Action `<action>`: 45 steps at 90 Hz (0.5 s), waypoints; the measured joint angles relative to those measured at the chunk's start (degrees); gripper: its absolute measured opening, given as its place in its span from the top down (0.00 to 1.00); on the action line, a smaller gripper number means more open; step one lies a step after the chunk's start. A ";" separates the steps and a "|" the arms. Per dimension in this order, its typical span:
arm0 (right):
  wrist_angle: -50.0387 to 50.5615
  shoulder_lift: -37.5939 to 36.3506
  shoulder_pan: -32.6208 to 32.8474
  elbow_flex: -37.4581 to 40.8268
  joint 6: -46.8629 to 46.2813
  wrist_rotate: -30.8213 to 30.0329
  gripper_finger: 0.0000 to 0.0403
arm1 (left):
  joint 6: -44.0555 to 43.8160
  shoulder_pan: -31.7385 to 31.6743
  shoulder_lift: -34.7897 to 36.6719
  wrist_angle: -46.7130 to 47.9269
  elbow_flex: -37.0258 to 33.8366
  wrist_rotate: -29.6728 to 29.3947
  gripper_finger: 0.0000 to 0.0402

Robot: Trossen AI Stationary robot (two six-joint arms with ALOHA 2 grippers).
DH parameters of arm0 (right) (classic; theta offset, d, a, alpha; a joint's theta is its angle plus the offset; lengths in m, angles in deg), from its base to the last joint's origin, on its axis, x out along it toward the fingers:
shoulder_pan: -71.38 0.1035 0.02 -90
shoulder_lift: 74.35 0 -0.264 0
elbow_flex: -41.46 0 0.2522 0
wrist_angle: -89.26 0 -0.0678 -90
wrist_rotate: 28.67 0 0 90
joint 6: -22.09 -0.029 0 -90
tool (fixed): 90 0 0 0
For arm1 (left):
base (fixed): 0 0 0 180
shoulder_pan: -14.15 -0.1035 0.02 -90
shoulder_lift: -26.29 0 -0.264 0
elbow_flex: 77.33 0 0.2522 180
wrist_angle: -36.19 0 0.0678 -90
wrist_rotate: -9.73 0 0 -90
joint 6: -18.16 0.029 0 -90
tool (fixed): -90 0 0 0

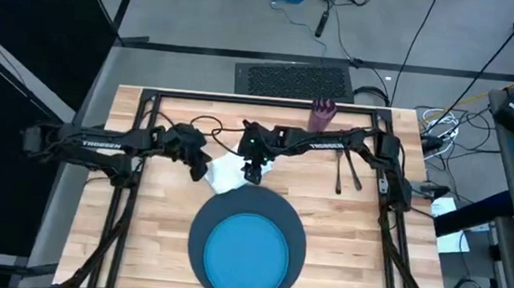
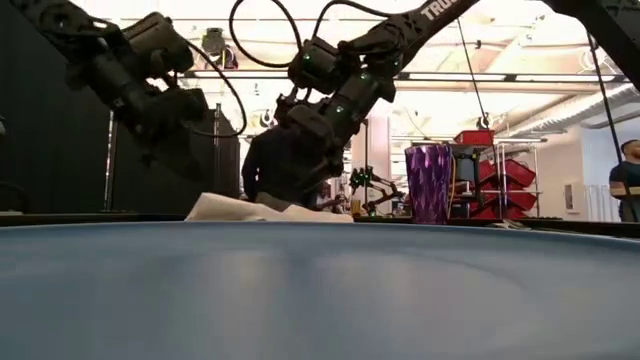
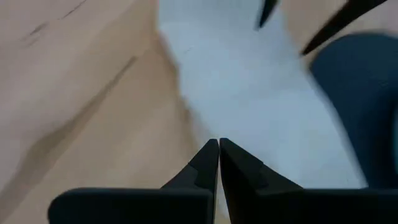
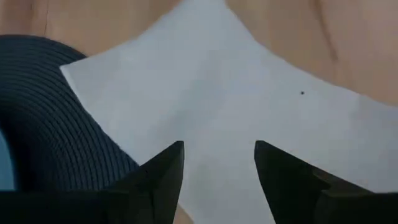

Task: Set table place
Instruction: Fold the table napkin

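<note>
Starting at the table's (image 1: 136, 245) near edge, the dark grey charger (image 1: 206, 216) sits in the middle with the bright blue plate (image 1: 245, 255) lying on top of it. The plate looks hard and the charger looks like a thin, light woven mat, and they would slide if pushed.

Just past the charger, toward the far edge, lies the white cloth napkin (image 1: 224, 174). One side of it touches the charger's rim or lies a little over it. I think the napkin is soft, light and floppy, so it will fold and droop when picked up. A corner or a free edge away from the charger looks like the best spot to pinch.

Both grippers are at the napkin. The left gripper (image 3: 219, 144) is over its left part with its fingers pressed together and nothing between them. The right gripper (image 4: 219, 155) hangs over the middle of the cloth with its fingers apart, and the right wrist view shows cloth under the gap.

The two arms are close together here and could bump.

Farther right, well apart from the napkin, some cutlery (image 1: 348, 171) lies on the wood. At the far edge stands the purple cup (image 1: 322, 114), upright.
</note>
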 joint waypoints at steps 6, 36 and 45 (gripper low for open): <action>-0.07 0.00 -0.10 0.00 0.00 0.03 0.55 | 0.00 -1.27 -0.02 -0.38 -0.08 1.55 1.00; -1.06 0.00 -0.17 0.00 -0.17 0.03 0.55 | -0.17 -4.12 -6.12 -3.55 -0.10 10.53 0.98; -0.75 0.00 -0.17 0.00 -0.17 0.02 0.55 | -0.26 -4.20 -7.17 -5.32 -0.10 13.04 0.92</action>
